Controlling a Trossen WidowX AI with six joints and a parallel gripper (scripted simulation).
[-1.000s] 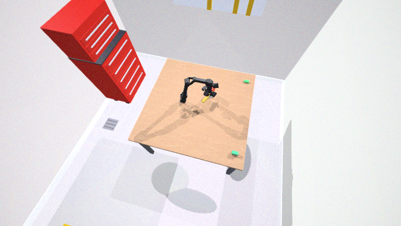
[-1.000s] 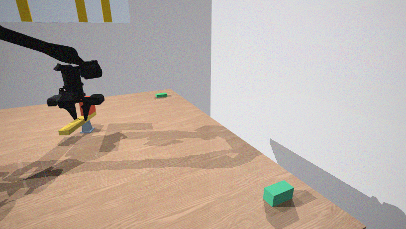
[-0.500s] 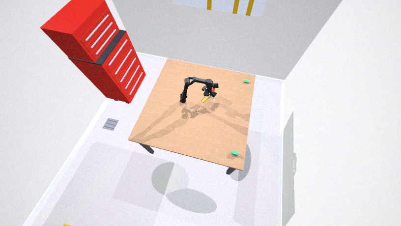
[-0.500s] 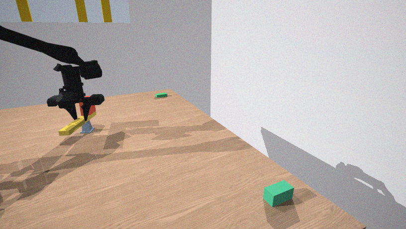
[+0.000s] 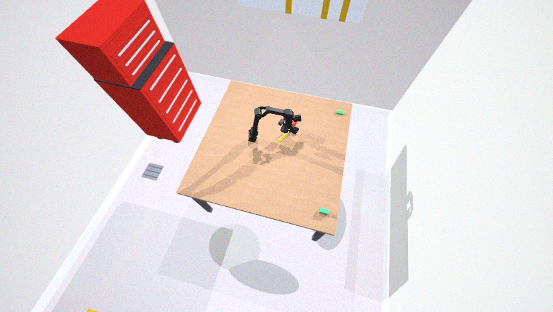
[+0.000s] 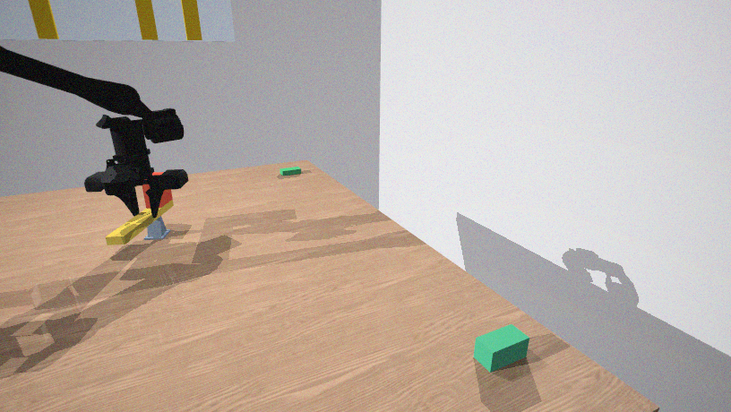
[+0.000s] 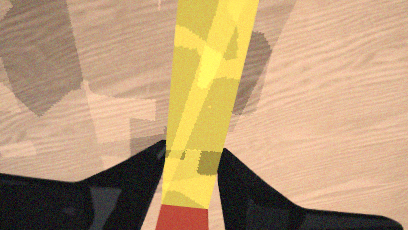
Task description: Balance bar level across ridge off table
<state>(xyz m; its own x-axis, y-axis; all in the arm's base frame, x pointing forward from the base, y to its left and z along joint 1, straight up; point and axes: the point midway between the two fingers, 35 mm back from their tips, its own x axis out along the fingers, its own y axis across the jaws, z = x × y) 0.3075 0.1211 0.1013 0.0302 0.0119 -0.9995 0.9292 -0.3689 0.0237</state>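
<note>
- The bar is yellow, long and straight-sided; it looks stiff and hardly fragile. Its flat sides should suit flat pressure, though smooth faces may let it pivot.
- It is up off the table, over or on the ridge; whether the two touch I cannot tell.
- A red block sits at the bar's far end. If it is solid, that end is probably the heavy one, so the balance point should lie nearer the block than mid-bar.
- The gripper has its fingers clenched on the bar's two long sides, close to the block. That seems the right place to hold: near the likely balance point, with the long yellow arm left free.
- Letting go calls for an even, slow opening; a dragging finger could tip or twist it.
</note>
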